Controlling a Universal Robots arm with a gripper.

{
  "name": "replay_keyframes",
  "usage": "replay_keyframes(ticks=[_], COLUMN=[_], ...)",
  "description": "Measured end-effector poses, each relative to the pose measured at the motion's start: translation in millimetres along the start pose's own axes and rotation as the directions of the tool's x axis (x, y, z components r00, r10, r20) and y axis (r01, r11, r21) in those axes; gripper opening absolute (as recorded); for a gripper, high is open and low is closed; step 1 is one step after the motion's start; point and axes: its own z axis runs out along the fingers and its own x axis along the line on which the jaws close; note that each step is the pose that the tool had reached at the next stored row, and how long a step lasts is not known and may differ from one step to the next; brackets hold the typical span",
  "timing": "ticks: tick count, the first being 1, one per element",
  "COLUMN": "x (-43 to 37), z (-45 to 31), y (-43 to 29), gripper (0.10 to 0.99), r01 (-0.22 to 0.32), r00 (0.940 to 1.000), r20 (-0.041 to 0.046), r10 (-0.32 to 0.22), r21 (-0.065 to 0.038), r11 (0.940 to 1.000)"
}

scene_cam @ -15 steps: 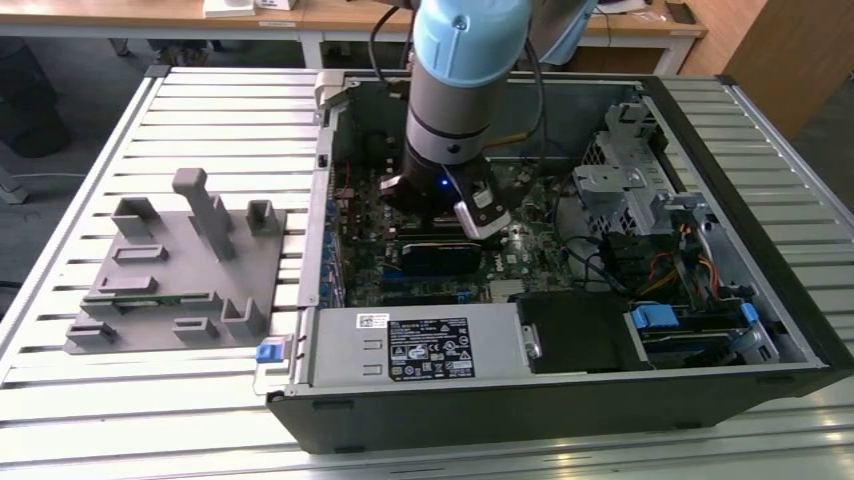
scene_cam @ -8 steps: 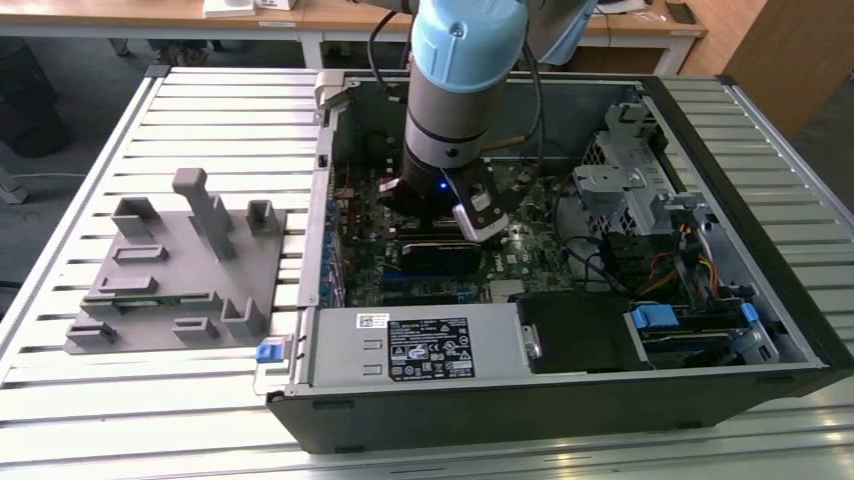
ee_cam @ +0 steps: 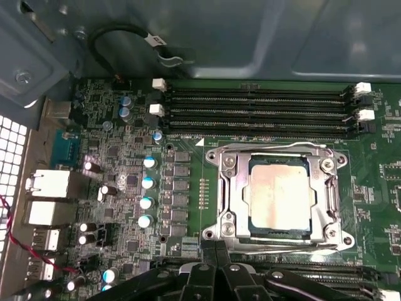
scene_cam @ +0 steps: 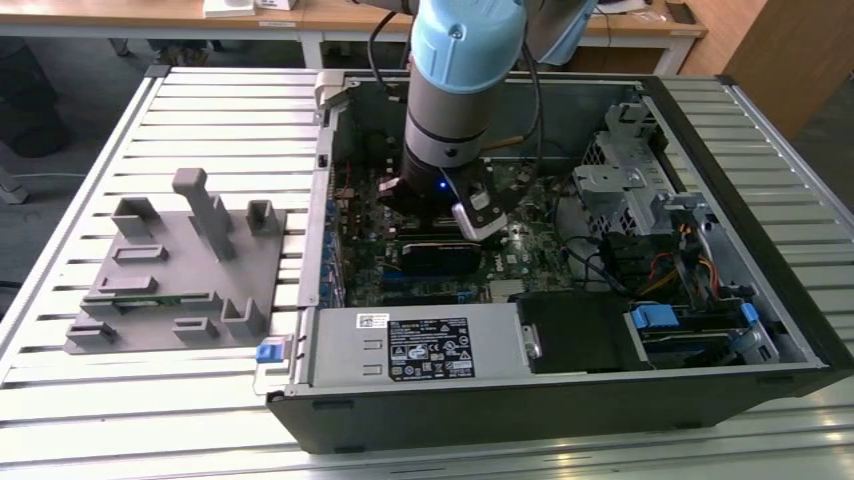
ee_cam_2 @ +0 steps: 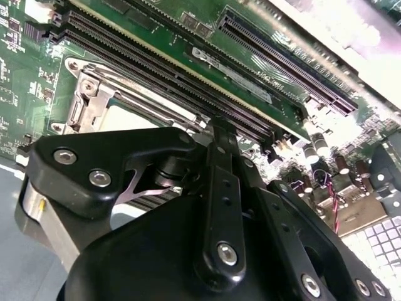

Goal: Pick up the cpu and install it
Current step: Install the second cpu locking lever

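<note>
The arm [scene_cam: 461, 90] descends nearly vertically from above into the open computer case [scene_cam: 747, 330], which lies on its side on a slatted metal table [scene_cam: 80, 160]. The wrist is positioned over the motherboard [scene_cam: 514, 265], toward the case wall that faces the exterior view's left, with a small blue indicator lit on the wrist housing.

The gripper [ee_cam: 216, 248] points down at the board. In the first wrist view, the black fingers [ee_cam: 220, 266] lie pressed together with no gap between them and nothing held; the tips sit just beside the edge of the socket frame [ee_cam: 229, 207]. In the second wrist view, the gripper linkage [ee_cam_2: 219, 207] occupies the foreground, above the board.

The cpu [ee_cam: 280, 195] is seated flat inside the socket frame on the motherboard, silvery top facing up, square to the frame opening. The gripper is not touching it. Four memory slots [ee_cam: 257, 111] run parallel along one side of the socket; in the second wrist view, a corner of the cpu [ee_cam_2: 128, 116] and the socket frame show past the gripper body.

On the table, toward the edge at the exterior view's left and right beside the case, stands a grey plastic fixture [scene_cam: 180, 265] with upright posts.
</note>
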Motion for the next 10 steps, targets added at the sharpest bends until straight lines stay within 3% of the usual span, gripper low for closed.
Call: replay_keyframes(ticks=[10], x=[0.9], z=[2.8], y=[3.4], gripper=[0.106], r01=[0.000], r00=[1.0000], r20=[-0.0002], r10=[0.000], r21=[-0.001], r11=[1.0000])
